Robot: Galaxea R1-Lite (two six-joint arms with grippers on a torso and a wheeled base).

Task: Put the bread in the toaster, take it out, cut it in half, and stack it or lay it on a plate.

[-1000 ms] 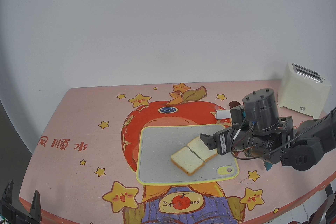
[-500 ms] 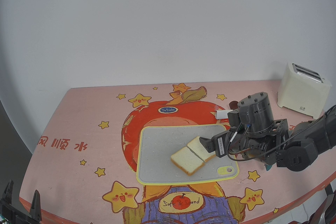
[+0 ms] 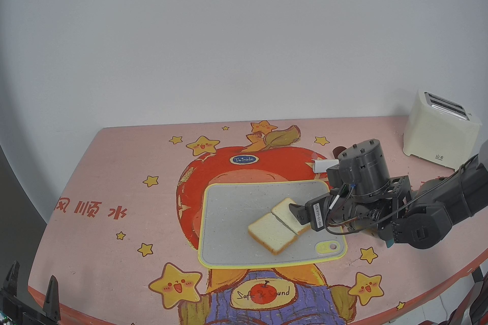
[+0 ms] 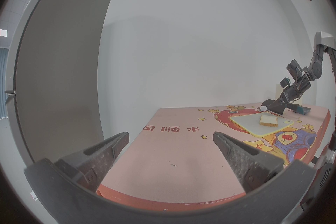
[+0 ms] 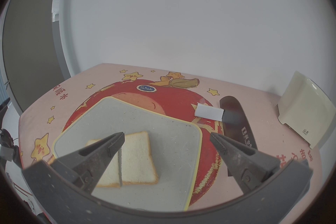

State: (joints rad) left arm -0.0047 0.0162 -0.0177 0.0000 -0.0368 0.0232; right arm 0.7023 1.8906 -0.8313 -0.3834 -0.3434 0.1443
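Right pincer [image 5: 166,137] edged nearer the halved bread [image 3: 279,225], jaws apart, knife [image 5: 238,123] beside cutting board [image 3: 229,209], toaster [image 3: 441,130] beyond, left pincer [image 4: 170,135] spread

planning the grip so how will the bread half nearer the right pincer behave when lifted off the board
Probably soft: the bread half looks pale and thin, so a hard squeeze may dent it. Likely light, and may sag if held by one edge. Lying flat on the cutting board, it shouldn't roll.
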